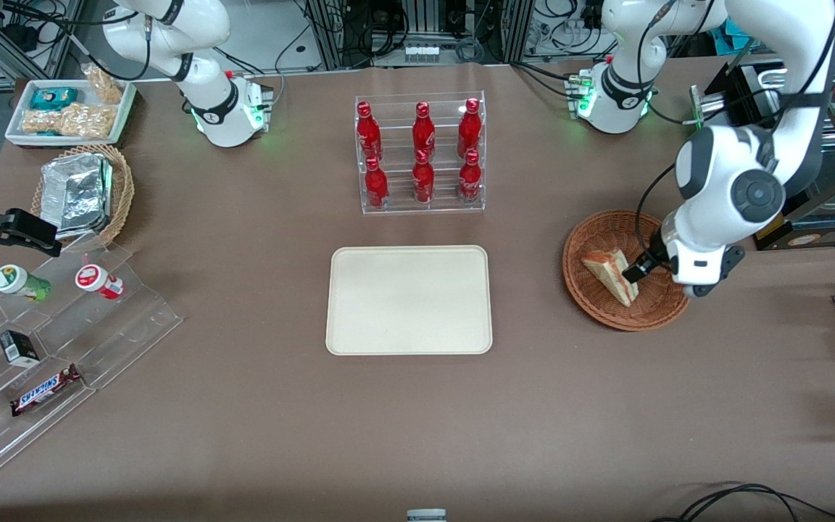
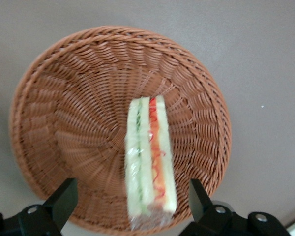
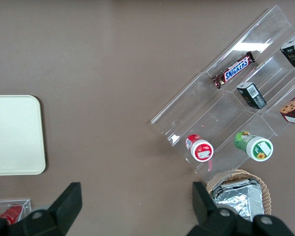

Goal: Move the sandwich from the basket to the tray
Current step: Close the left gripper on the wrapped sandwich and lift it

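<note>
In the front view, a brown surface (image 1: 243, 406) is seen, backed by cabling. The sandwich (image 1: 612, 274) lies in the basket (image 1: 591, 304), toward the working arm's end, well apart from the tray (image 1: 409, 300); the tool (image 1: 633, 272) is just beside it. In the left wrist view, the fingers (image 2: 64, 199) are spread wide, holding nothing, straddling the sandwich's long axis.

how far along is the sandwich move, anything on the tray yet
Nothing is delivered yet: the tray holds nothing. The sandwich lies in the basket. In hand is the approach: the gripper is over the basket, its open fingers on either side of the sandwich without touching it. Left: closing on it, lifting, carrying it to the tray and releasing.
</note>
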